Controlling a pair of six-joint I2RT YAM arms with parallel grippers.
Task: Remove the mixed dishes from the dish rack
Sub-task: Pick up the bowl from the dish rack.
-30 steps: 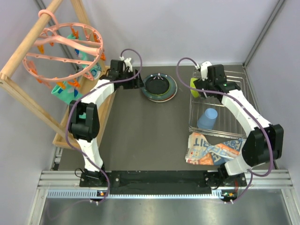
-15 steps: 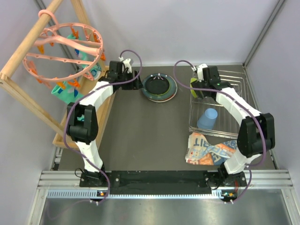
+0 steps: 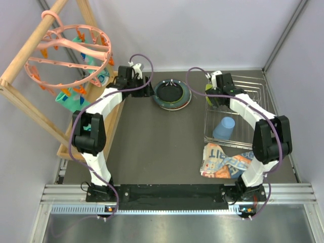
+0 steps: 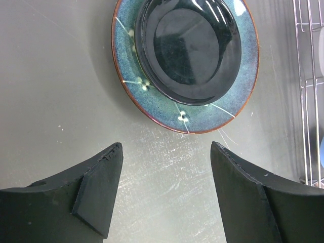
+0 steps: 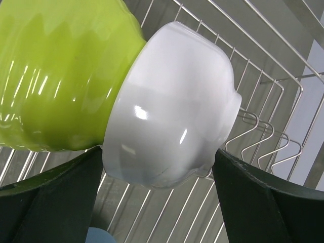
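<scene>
On the worktop [image 3: 152, 136] lie one dark teal speckled plate [image 4: 157, 101] with one dark glossy dish [image 4: 190, 48] on it, one printed packet [image 3: 228, 162] and one wire dish rack [image 3: 253, 86]. The rack holds three pieces: one lime-green bowl [image 5: 61, 76], one white bowl [image 5: 172, 106] nested against it on its side, and one light blue cup [image 3: 224, 127] upside down nearer the arms. The left tool [image 4: 167, 147] hovers just beside the teal plate, fingers apart, holding nothing. The right tool [image 5: 158, 152] is spread wide, its fingers straddling the white bowl; contact cannot be told.
</scene>
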